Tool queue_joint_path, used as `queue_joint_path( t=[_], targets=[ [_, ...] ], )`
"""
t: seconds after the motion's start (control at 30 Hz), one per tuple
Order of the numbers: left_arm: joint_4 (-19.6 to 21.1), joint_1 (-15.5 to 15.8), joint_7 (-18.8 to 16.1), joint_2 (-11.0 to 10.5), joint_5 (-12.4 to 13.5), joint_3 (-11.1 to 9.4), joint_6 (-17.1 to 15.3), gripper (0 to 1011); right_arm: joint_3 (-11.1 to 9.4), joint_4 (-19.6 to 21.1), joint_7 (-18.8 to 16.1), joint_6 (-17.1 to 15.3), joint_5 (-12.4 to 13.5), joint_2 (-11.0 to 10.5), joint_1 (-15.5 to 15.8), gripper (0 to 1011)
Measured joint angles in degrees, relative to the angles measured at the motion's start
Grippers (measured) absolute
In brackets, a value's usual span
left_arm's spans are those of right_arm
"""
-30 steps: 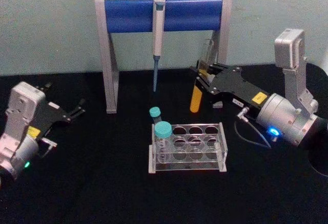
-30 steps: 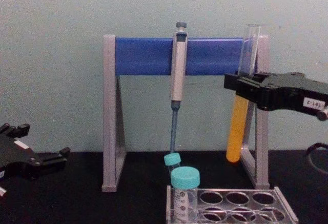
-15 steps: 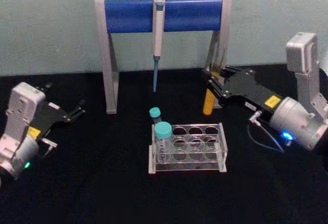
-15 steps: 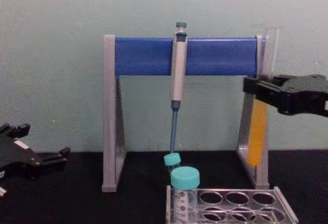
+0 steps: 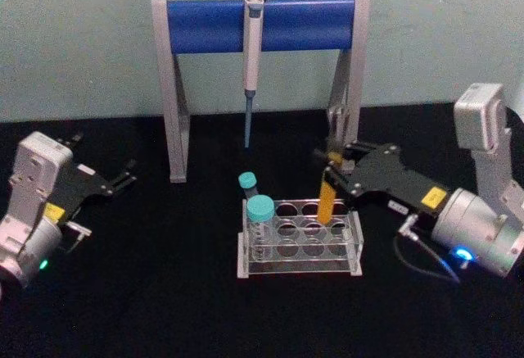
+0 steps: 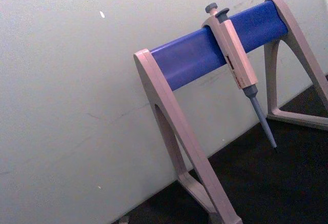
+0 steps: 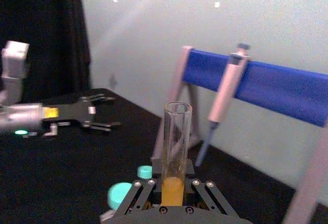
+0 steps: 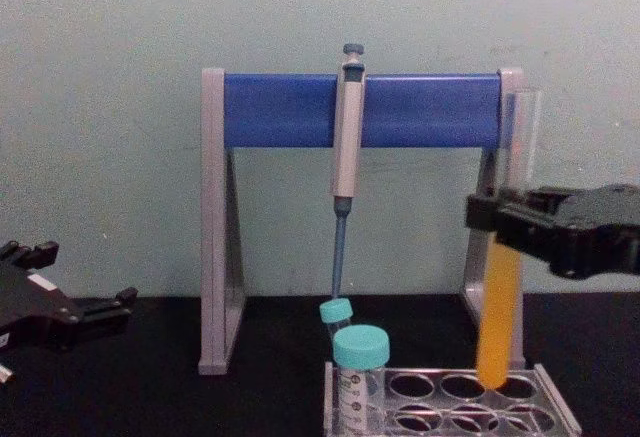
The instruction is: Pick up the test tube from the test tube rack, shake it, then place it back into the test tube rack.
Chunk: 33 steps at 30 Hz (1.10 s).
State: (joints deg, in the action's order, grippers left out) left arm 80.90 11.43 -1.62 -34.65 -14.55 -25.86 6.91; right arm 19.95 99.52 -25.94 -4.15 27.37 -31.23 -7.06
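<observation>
The test tube [image 5: 327, 205] is a thin clear glass tube with orange-yellow liquid in its lower part, and it stands almost upright. My right gripper [image 5: 333, 179] is shut on its middle. In the chest view the test tube [image 8: 497, 309] has its round bottom at the top plate of the test tube rack [image 8: 556, 409], over a back right hole. I cannot tell whether the tip is inside the hole. The test tube rack [image 5: 354, 253] is low clear plastic. The right wrist view shows the test tube [image 7: 176, 141] between the fingers. My left gripper [image 5: 110, 158] rests open at the far left.
A grey stand with a blue bar [image 5: 262, 22] stands behind the rack, and a pipette [image 5: 250, 55] hangs from it. Two teal-capped vials [image 5: 260, 210] stand at the rack's left end. The table top [image 5: 164, 292] is black.
My right gripper has carried the test tube from beside the stand's right leg forward and down to the rack's right side. The left arm has not moved.
</observation>
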Motion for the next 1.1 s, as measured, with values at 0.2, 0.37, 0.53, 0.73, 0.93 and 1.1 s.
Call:
queue_joint_path(
  t=[0.2, 0.37, 0.53, 0.73, 0.93, 1.1],
  targets=[
    [0.0, 0.0, 0.0, 0.0, 0.0, 0.0, 0.0, 1001, 2.2, -0.7, -1.5, 0.2, 0.3, 1.2, -1.4, 232],
    [0.0, 0.0, 0.0, 0.0, 0.0, 0.0, 0.0, 1001, 3.8, -3.3, -2.1, 1.0, 0.3, 3.0, -4.2, 232],
    [0.0, 0.0, 0.0, 0.0, 0.0, 0.0, 0.0, 1001, 4.6, -6.1, -2.1, 1.7, 0.1, 4.6, -6.9, 232],
    [0.0, 0.0, 0.0, 0.0, 0.0, 0.0, 0.0, 1001, 4.5, -8.6, -1.2, 2.2, -0.5, 5.5, -8.7, 232],
    [0.0, 0.0, 0.0, 0.0, 0.0, 0.0, 0.0, 1001, 3.2, -10.2, 0.2, 2.2, -0.6, 5.8, -9.5, 232],
    [0.0, 0.0, 0.0, 0.0, 0.0, 0.0, 0.0, 1002, 2.5, -10.3, 0.6, 2.1, -0.7, 5.6, -9.3, 232]
  ],
)
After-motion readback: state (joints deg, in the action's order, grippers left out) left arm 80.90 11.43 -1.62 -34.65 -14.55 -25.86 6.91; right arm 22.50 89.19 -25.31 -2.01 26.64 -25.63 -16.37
